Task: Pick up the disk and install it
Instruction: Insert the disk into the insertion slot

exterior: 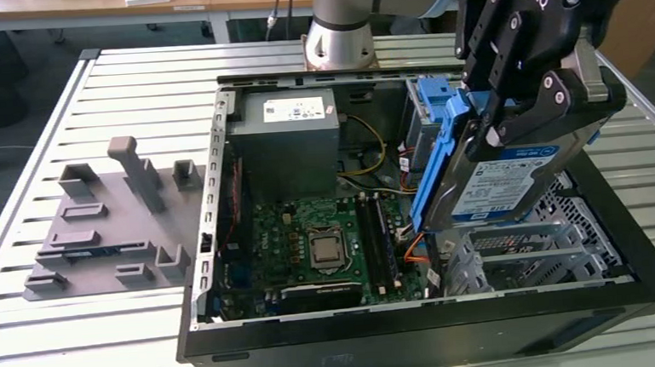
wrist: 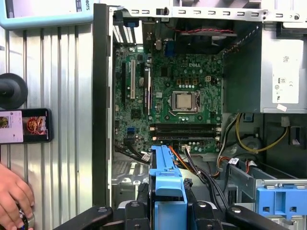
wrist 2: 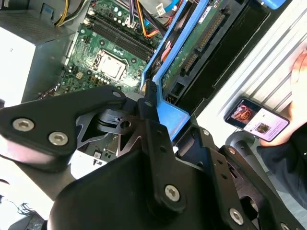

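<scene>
Above the one open computer case (exterior: 428,335) on the counter (exterior: 127,76), we see one disk (exterior: 510,177). It is silver, with a white-and-blue label and a blue frame, and hangs on edge, tilted over the metal cage (exterior: 536,252) at the exterior view's right. Our single end effector (exterior: 519,103) reaches down almost straight, clenched on the frame's upper end. One phone (wrist: 29,125) lies near one hand (wrist: 12,191).

Claw (exterior: 524,107), pointed straight downward, jaws clamped firmly inward.
</scene>
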Controlling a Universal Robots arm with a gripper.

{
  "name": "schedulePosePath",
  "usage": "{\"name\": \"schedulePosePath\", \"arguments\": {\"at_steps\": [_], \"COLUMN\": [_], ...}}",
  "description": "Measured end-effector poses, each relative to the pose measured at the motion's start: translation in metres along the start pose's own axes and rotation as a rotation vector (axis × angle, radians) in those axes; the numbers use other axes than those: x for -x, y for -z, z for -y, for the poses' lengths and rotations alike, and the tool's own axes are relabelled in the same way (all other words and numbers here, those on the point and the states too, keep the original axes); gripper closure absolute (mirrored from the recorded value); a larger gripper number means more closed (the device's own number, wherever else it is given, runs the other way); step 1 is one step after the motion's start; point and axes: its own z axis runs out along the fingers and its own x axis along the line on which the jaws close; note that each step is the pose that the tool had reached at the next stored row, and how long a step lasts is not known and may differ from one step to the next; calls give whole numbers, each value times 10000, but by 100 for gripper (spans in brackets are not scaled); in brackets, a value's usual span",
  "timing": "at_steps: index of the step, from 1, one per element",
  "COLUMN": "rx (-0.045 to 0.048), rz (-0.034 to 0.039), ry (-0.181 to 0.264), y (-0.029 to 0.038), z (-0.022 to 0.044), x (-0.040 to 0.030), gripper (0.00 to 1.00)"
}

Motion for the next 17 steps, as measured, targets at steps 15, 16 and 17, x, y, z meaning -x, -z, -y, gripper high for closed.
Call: {"name": "schedulePosePath", "arguments": {"at_steps": [15, 16, 17], "rx": [-2, -2, -2], "rz": [-14, -15, -15], "ry": [-1, -1, -1], "y": [-1, -1, -2], "z": [8, 25, 47], "x": [0, 1, 1], "gripper": [63, 63, 63]}}
